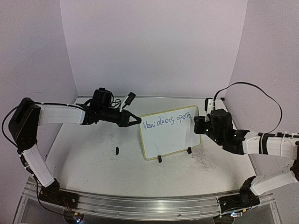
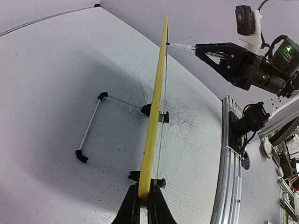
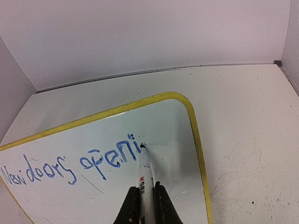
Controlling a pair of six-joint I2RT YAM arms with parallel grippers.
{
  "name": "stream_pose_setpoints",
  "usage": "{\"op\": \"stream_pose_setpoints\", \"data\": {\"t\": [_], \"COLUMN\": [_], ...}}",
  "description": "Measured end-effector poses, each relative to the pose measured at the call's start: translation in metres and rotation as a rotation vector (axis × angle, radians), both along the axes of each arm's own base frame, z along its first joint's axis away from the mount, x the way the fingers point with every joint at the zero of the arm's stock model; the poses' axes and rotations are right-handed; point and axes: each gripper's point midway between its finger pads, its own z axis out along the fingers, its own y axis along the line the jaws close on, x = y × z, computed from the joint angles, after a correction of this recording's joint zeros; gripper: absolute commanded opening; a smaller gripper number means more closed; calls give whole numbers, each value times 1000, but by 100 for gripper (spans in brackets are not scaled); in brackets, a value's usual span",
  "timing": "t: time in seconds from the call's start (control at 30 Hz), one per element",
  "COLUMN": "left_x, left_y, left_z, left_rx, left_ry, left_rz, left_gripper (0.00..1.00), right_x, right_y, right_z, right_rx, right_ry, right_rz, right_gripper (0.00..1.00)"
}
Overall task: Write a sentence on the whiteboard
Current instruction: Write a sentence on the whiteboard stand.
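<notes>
The whiteboard [image 1: 169, 140], glossy white with a yellowish frame, stands tilted on its black feet at mid-table. Blue script [image 1: 170, 119] across its top reads "New doors openi" [image 3: 93, 161]. My left gripper [image 1: 138, 121] is shut on the board's upper left edge; in the left wrist view its jaws [image 2: 144, 198] pinch the yellow frame [image 2: 156, 93] edge-on. My right gripper [image 3: 145, 192] is shut on a white marker [image 3: 146, 175], whose tip touches the board just right of the last letter. From above, the right gripper [image 1: 202, 122] sits at the board's upper right corner.
A small black cap [image 1: 117, 150] lies on the table left of the board. Grey scribble marks [image 1: 205, 161] cover the table on the right. The board's wire stand [image 2: 93, 126] sticks out behind it. An aluminium rail [image 1: 154, 201] runs along the near edge.
</notes>
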Motion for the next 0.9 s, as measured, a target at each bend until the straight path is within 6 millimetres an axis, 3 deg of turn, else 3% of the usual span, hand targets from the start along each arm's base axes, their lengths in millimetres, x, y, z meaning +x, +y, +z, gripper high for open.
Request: {"op": "stream_pose_setpoints", "data": {"t": [0.9], "left_x": [0], "left_y": [0], "left_z": [0], "left_rx": [0], "left_ry": [0], "left_rz": [0], "left_gripper": [0], "right_x": [-1], "right_y": [0], "right_z": [-3], "right_rx": [12], "right_ry": [13], "right_rz": [-4], "right_gripper": [0]}}
